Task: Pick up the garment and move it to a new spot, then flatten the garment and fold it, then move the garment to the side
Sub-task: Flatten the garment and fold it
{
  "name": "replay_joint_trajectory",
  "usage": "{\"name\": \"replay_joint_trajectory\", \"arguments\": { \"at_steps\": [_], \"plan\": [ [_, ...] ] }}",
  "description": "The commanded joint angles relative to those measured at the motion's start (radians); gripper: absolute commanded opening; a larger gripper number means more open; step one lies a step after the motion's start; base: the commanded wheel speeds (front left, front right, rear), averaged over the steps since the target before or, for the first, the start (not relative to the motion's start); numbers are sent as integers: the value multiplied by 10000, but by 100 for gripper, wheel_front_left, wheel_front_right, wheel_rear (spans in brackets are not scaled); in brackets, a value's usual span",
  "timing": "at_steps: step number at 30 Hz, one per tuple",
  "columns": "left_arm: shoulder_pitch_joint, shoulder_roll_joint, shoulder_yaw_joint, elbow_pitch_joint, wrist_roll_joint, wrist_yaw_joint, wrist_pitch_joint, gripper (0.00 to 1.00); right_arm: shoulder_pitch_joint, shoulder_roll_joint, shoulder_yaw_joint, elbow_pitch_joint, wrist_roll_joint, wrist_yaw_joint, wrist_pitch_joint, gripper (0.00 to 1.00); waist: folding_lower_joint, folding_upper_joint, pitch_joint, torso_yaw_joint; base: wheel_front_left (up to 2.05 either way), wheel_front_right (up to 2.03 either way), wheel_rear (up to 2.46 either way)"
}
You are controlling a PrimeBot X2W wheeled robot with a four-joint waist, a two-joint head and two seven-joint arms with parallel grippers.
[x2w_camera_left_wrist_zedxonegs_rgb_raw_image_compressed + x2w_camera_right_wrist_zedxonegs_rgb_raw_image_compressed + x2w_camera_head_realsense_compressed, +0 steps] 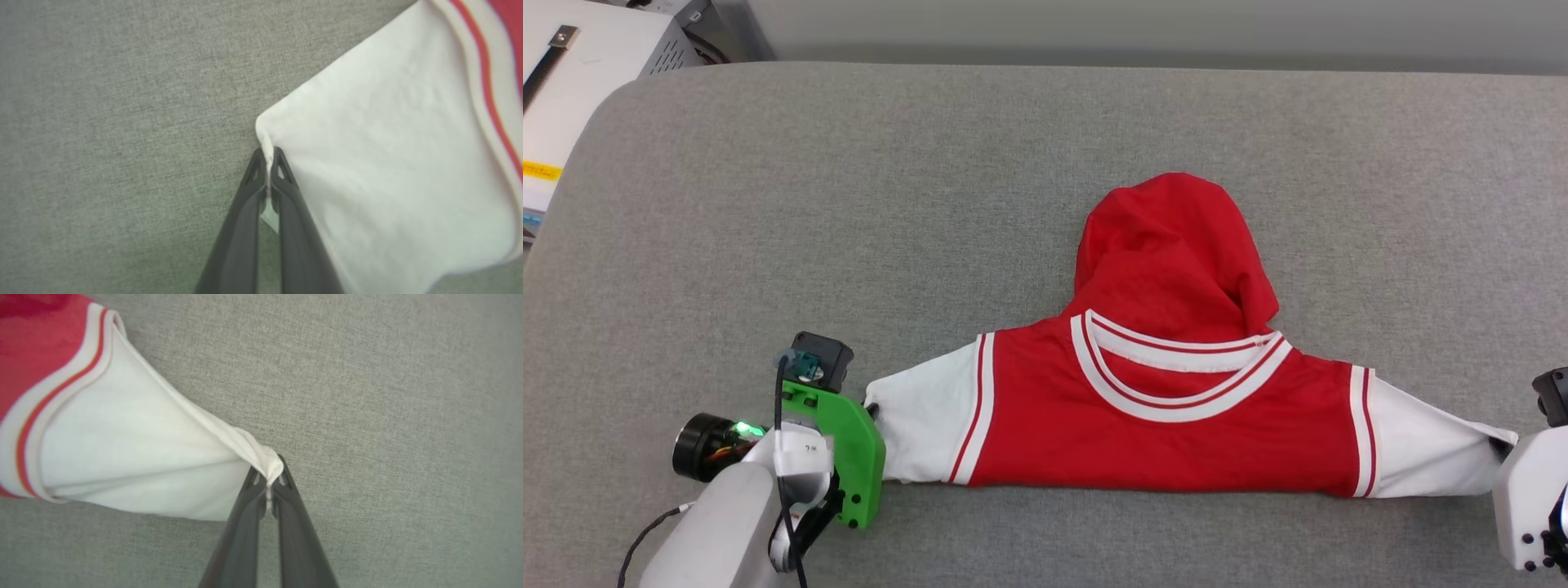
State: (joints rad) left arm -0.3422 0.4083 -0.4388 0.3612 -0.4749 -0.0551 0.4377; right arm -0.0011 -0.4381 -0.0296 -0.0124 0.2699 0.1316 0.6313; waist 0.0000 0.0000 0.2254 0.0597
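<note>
The pale grey forearm (719, 523) bears a green bracket (854, 445), black cable (783, 425) and slim dark fingers (241, 228).

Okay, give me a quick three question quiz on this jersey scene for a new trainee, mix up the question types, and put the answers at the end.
1. True or false: the left gripper is shut on the edge of the garment's white sleeve.
2. What does the right gripper pinch? A) the striped neckline B) the tip of the other white sleeve C) nothing
3. In the head view, is the red body beyond the collar spread flat or bunched up?

Key: 1 true; 2 B; 3 bunched up.
</note>
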Motion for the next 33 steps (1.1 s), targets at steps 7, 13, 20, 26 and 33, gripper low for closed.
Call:
{"name": "replay_joint_trajectory", "arguments": {
  "at_steps": [7, 13, 20, 26, 33],
  "plan": [
    [515, 374, 568, -1092, 22, 431, -1114, 0, -621, -620, -145, -402, 297, -9, -409, 0, 0, 0, -1009, 133, 0, 0, 0],
    [485, 812, 1082, -2638, 58, 721, -1513, 0, -1344, -1242, -251, -860, 761, -9, -700, 0, 0, 0, -1589, 213, 0, 0, 0],
    [567, 1381, 1739, -4397, 214, 1148, -1845, 0, -2418, -1895, -355, -1292, 1369, -9, -935, 0, 0, 0, -2097, 134, 0, 0, 0],
    [354, 1681, 2285, -5748, 168, 1423, -1863, 0, -3297, -2133, -638, -1439, 1678, -9, -1090, 0, 0, 0, -2173, 52, 0, 0, 0],
    [-496, 2013, 2967, -6792, 143, 1544, -2040, 0, -4492, -2355, -579, -1460, 2051, -9, -1220, 0, 0, 0, -1949, -93, 0, 0, 0]
  ]
}}
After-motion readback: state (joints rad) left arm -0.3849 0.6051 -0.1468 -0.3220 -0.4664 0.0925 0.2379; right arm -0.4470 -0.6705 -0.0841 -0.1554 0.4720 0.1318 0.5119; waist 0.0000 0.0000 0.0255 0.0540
